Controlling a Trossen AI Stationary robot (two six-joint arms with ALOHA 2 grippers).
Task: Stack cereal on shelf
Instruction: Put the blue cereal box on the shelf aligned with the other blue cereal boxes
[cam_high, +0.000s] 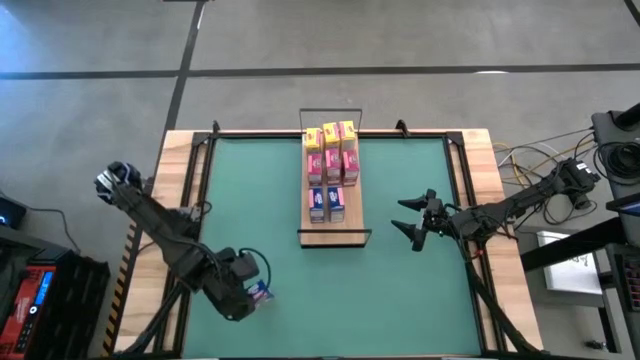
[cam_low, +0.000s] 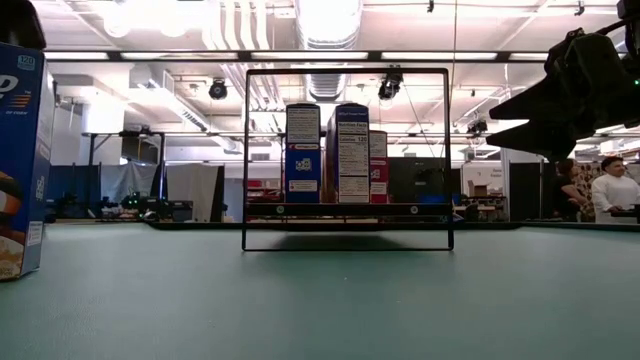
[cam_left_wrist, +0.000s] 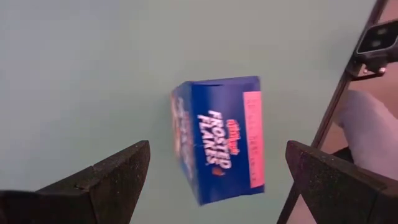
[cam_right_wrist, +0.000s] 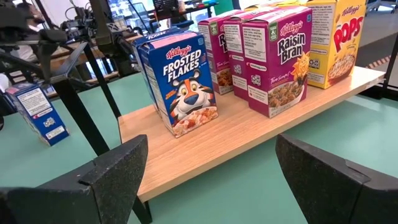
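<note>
so the left gripper (cam_high: 250, 297) hangs over the near left corner of the green tabletop (cam_high: 400, 290), fingers spread wide around nothing, right above a lone blue frosted flakes box (cam_left_wrist: 221, 138) standing on the tabletop. the shelf (cam_high: 334, 232) sits mid tabletop with blue boxes (cam_high: 327, 203) at its near end, pink raisin bran boxes (cam_high: 332, 165) behind them and yellow boxes (cam_high: 330, 135) at the far end. right gripper (cam_high: 412, 217) waits just right of the shelf, fingers wide, holding nothing.

Blue Frosted Flakes box (cam_left_wrist: 221, 138) on green table (cam_left_wrist: 81, 74), left tool (cam_left_wrist: 214, 186) spread wide
</note>
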